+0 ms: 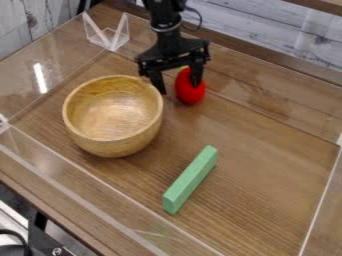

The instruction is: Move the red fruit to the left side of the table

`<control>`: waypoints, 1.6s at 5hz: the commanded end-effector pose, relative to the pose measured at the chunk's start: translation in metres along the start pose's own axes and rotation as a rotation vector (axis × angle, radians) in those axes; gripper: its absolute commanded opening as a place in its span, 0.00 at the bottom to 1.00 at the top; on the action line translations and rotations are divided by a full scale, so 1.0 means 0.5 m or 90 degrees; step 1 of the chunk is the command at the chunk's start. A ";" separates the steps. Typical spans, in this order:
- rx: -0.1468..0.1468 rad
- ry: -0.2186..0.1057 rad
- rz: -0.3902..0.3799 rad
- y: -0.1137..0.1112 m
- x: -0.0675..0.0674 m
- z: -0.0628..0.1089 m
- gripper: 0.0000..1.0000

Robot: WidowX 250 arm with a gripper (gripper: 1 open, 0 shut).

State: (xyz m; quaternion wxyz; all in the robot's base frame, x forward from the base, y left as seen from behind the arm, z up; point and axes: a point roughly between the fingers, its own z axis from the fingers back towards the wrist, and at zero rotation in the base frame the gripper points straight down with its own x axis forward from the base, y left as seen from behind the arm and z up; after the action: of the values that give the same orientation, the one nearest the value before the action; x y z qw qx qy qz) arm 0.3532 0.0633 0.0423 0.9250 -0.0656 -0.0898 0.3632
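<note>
The red fruit (193, 91) is a small strawberry-like toy standing on the brown wood-grain table (267, 150), just right of the wooden bowl. My gripper (177, 78) hangs straight down from the top of the view, right over the fruit. Its dark fingers (150, 79) are spread open, one to the left of the fruit and one in front of its upper right. The fruit's leafy top is hidden by the gripper. I cannot tell whether the fingers touch it.
A round light wooden bowl (115, 113) sits left of centre. A green rectangular block (191, 179) lies diagonally toward the front. Clear acrylic walls (54, 60) edge the table, with a clear bracket (104, 33) at the back left.
</note>
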 end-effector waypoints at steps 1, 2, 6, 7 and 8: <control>-0.006 -0.026 0.001 -0.017 0.021 0.014 0.00; -0.004 -0.028 0.001 -0.023 0.026 0.018 0.00; -0.110 -0.043 -0.035 -0.018 0.073 0.195 0.00; -0.107 -0.058 -0.028 0.011 0.078 0.209 0.00; -0.091 -0.079 -0.019 0.045 0.084 0.214 0.00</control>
State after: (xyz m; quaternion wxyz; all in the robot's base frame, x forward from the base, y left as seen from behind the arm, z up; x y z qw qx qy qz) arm 0.3442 0.1123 0.1214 0.9179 -0.1116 -0.1350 0.3561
